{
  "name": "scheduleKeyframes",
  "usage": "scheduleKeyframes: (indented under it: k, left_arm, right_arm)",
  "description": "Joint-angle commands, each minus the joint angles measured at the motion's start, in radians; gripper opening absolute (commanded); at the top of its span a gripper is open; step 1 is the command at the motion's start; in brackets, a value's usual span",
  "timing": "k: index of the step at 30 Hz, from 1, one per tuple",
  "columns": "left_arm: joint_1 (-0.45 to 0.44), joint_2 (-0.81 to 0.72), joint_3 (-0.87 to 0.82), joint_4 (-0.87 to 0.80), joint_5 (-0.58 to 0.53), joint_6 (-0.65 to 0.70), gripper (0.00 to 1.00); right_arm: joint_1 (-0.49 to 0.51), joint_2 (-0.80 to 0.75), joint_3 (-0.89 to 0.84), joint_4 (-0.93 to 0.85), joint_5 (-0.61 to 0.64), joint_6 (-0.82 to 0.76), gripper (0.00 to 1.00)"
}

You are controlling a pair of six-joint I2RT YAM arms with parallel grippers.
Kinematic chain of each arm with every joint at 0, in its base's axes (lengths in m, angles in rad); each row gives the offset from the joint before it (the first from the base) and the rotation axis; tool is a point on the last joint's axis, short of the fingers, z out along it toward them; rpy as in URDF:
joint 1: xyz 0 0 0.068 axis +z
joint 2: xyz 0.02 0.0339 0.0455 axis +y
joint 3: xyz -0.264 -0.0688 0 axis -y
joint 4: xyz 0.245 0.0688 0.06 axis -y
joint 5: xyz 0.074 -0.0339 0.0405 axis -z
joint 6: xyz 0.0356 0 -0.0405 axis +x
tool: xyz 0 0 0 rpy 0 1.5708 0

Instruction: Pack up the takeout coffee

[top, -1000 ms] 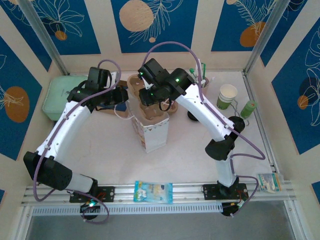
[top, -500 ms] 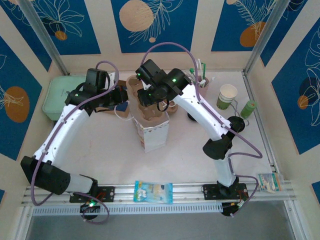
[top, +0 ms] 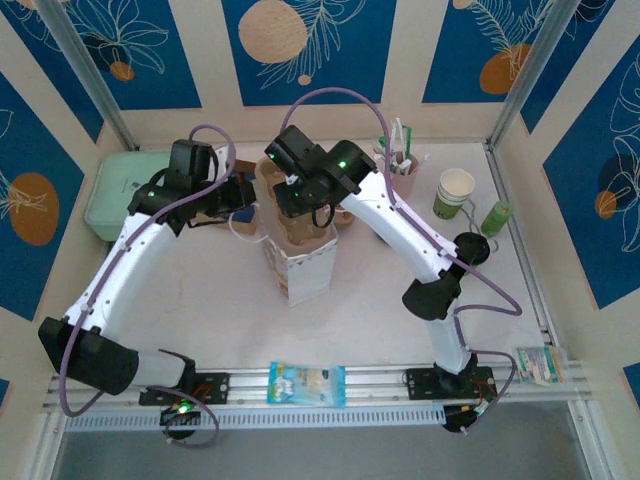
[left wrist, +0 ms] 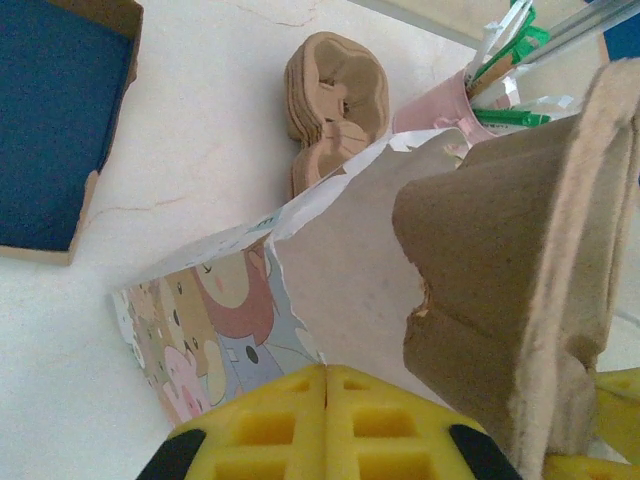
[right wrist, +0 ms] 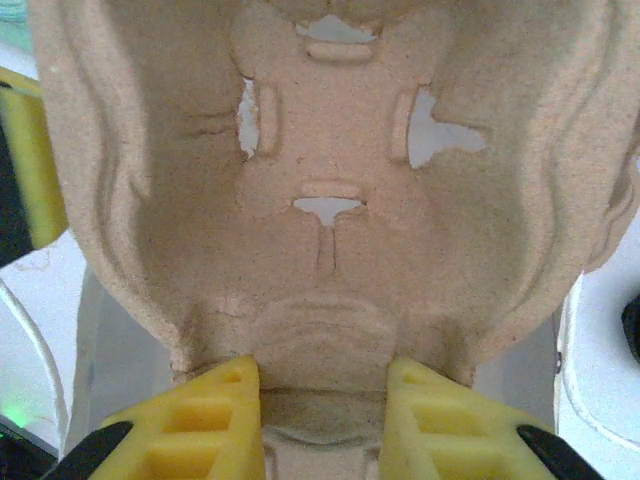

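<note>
The coffee cup (top: 455,190) stands on the table, well right of the bag (top: 300,268). The right claw (right wrist: 322,410), partly closed, grips the cardboard tray (right wrist: 330,180) above the bag. The left claw (left wrist: 326,420) seems pinched fully shut on the bag's rim, so a snagging tray could tear or topple the bag.

No legible words or numbers. Print on bag (left wrist: 215,310), just ahead-left of left gripper (left wrist: 326,385): cartoon animals, no lettering. Print on packet (top: 307,383), far behind both grippers: too small to read.
</note>
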State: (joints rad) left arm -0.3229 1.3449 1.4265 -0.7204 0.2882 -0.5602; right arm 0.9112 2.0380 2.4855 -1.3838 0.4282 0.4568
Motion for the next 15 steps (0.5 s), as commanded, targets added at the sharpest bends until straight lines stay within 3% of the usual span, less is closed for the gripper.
scheduleKeyframes:
  k: [1, 15]
  left_arm:
    - [-0.003, -0.030, -0.008, 0.017, 0.015, -0.016, 0.03]
    - [-0.015, -0.043, -0.023, 0.028, -0.002, -0.034, 0.03]
  right_arm:
    - [0.010, 0.007, 0.029, -0.026, 0.038, 0.032, 0.26]
    - [0.021, 0.031, 0.035, -0.036, 0.066, 0.060, 0.26]
